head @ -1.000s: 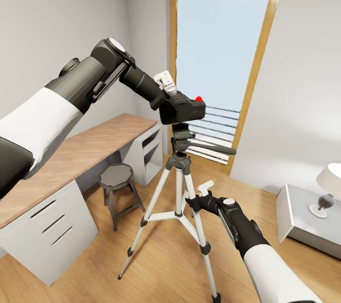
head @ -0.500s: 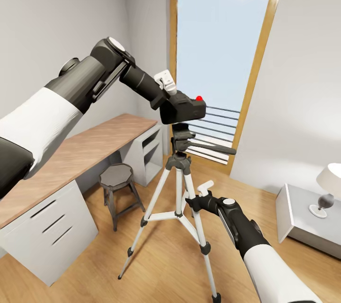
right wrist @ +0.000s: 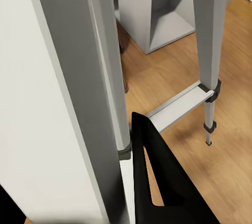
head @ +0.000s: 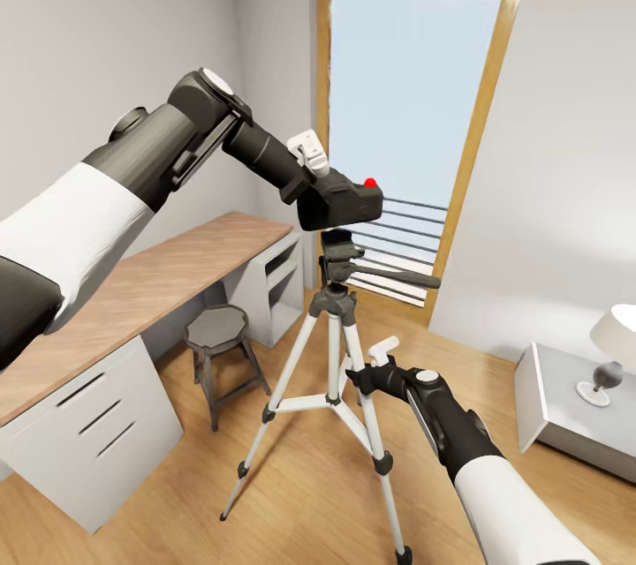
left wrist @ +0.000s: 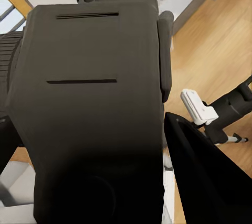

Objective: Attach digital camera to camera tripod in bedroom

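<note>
stool [head: 218, 328] & desk [head: 132, 291] beside camera tripod [head: 334, 344]

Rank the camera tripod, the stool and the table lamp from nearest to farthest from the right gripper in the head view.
1. camera tripod: one leg right at the right gripper.
2. stool: beyond the tripod, by the desk on the left side.
3. table lamp: far off on the right-side nightstand.

No readable text, brand or number anywhere. Only two thin slot-like lines on the digital camera [left wrist: 89, 103], perhaps mouldings rather than print.
</note>
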Robot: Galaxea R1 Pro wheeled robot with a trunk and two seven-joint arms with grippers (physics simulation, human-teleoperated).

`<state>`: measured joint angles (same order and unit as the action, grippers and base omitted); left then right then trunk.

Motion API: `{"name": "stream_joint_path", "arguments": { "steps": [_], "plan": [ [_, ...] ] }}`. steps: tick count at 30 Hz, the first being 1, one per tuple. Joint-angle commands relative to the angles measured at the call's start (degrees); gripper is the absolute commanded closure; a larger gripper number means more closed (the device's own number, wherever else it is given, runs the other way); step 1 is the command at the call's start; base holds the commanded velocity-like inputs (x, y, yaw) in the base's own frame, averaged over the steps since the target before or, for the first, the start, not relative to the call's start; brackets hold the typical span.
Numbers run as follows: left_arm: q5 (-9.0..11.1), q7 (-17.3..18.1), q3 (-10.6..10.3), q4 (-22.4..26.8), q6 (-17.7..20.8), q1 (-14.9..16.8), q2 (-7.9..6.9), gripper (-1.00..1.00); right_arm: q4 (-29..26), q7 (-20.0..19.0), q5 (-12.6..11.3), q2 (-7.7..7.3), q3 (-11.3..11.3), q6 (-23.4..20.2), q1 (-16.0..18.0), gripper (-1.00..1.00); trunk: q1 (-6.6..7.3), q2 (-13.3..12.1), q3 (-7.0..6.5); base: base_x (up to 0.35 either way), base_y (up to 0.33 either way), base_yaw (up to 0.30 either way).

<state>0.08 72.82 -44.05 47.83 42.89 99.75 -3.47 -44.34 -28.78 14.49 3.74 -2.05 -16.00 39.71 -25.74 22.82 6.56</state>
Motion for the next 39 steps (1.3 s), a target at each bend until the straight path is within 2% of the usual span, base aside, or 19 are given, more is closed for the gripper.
{"name": "stream_joint_path", "arguments": {
  "steps": [1,12,17,22,34,39],
  "plan": [
    [-0.19,-0.18,-0.09,0.11,0.31,0.09,0.17,1.0,0.7,-0.4,0.98,0.04,0.11,-0.61,0.02,1.0,-0.04,0.11,0.14,0.0,0.0,0.0],
    [-0.37,-1.19,-0.13,0.09,0.21,0.09,0.55,1.0,0.67,-0.4,0.98,0.04,0.12,-0.61,0.02,1.0,-0.04,0.11,0.14,0.0,0.0,0.0],
    [-0.42,-4.2,-0.28,0.11,0.0,0.09,0.56,1.0,0.66,-0.4,0.98,0.04,0.12,-0.61,0.02,1.0,-0.04,0.11,0.14,0.0,0.0,0.0],
    [-0.08,-5.57,-0.39,-0.19,-0.17,0.09,0.58,1.0,0.67,-0.4,0.98,0.04,0.12,-0.61,0.02,1.0,-0.04,0.11,0.14,0.0,0.0,0.0],
    [0.69,-5.48,-0.34,-0.91,-0.15,0.06,0.64,1.0,0.74,-0.4,0.98,0.04,0.1,-0.65,0.02,1.0,-0.04,0.11,0.14,0.0,0.0,0.0],
    [0.8,-5.11,-0.45,-4.38,-0.15,-0.06,1.16,1.0,0.75,-0.4,0.98,0.04,0.06,-0.66,0.02,1.0,-0.04,0.11,0.14,0.0,0.0,0.0]
  ]
}}
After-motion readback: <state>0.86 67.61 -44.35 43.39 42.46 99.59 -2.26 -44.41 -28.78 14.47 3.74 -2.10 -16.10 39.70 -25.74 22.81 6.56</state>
